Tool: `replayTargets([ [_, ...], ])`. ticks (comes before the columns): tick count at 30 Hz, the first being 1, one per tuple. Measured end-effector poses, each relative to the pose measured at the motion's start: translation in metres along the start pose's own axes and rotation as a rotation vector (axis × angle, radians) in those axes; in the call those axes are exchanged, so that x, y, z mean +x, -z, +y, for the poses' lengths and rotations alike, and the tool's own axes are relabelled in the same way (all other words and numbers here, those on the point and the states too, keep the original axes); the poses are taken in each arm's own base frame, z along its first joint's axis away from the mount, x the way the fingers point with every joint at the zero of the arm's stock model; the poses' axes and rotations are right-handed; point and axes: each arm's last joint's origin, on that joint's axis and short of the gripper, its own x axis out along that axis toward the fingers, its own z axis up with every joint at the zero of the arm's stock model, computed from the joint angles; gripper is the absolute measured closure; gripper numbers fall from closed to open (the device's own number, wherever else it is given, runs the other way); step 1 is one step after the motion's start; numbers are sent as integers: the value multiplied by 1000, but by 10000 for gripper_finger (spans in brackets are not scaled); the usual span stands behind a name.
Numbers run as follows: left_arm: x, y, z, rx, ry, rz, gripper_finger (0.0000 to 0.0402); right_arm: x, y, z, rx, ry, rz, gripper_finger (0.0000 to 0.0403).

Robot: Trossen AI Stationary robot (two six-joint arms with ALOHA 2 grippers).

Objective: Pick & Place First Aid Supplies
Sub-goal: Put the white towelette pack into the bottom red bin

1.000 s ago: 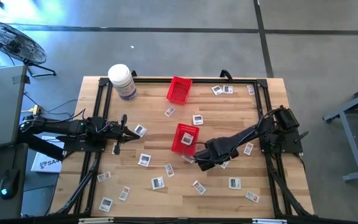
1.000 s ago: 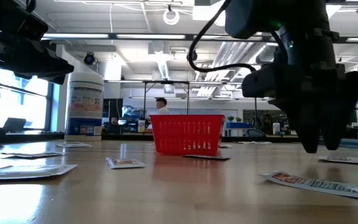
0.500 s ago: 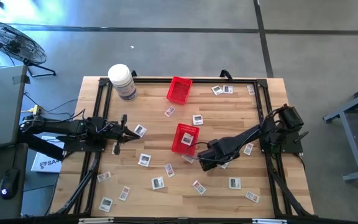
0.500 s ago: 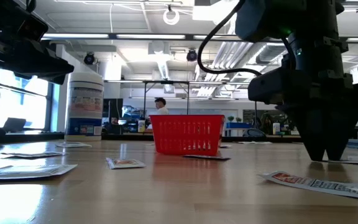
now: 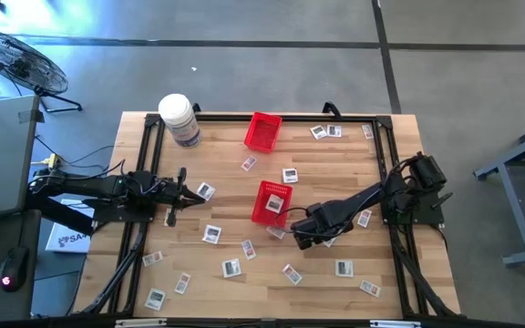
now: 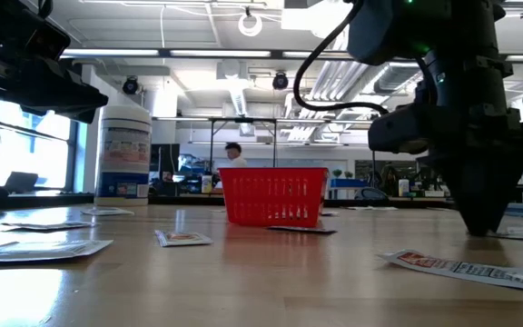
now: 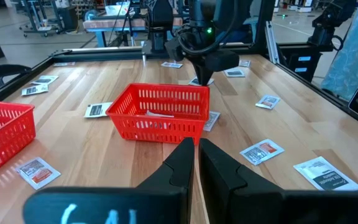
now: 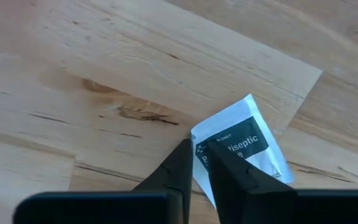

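We see a small white antiseptic packet with dark print [image 8: 241,149] flat on the wooden table [image 5: 335,173], its corner pinched by the right gripper [image 8: 196,163] (beside the red mesh basket [image 5: 271,201]). Left gripper [image 7: 196,163] closed, empty.

right end effector [image 8: 194,163] pinching antiseptic packet [image 8: 244,149] edge, wooden table [image 8: 104,74]

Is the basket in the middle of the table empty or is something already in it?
Not empty. The left wrist view shows a white packet lying inside the middle basket, seen through its mesh.
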Motion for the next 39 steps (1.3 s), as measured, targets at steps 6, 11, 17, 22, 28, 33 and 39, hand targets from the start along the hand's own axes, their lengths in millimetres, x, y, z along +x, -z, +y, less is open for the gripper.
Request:
replayTargets([
  [6, 0, 0, 0, 0, 0, 0, 380, -3, 0, 2, -38, 23, -17, 398],
  [11, 0, 0, 0, 0, 0, 0, 380, -25, 0, 12, -96, 90, -66, 400],
  [17, 0, 0, 0, 0, 0, 0, 380, -71, -5, 35, -184, 37, -188, 402],
  [22, 0, 0, 0, 0, 0, 0, 380, -115, -20, 58, -298, -75, -387, 401],
  [28, 0, 0, 0, 0, 0, 0, 380, -141, -52, 82, -409, -253, -598, 402],
  [33, 0, 0, 0, 0, 0, 0, 380, -110, -85, 93, -473, -266, -541, 402],
  [39, 0, 0, 0, 0, 0, 0, 380, -83, -107, 93, -516, -205, -443, 402],
])
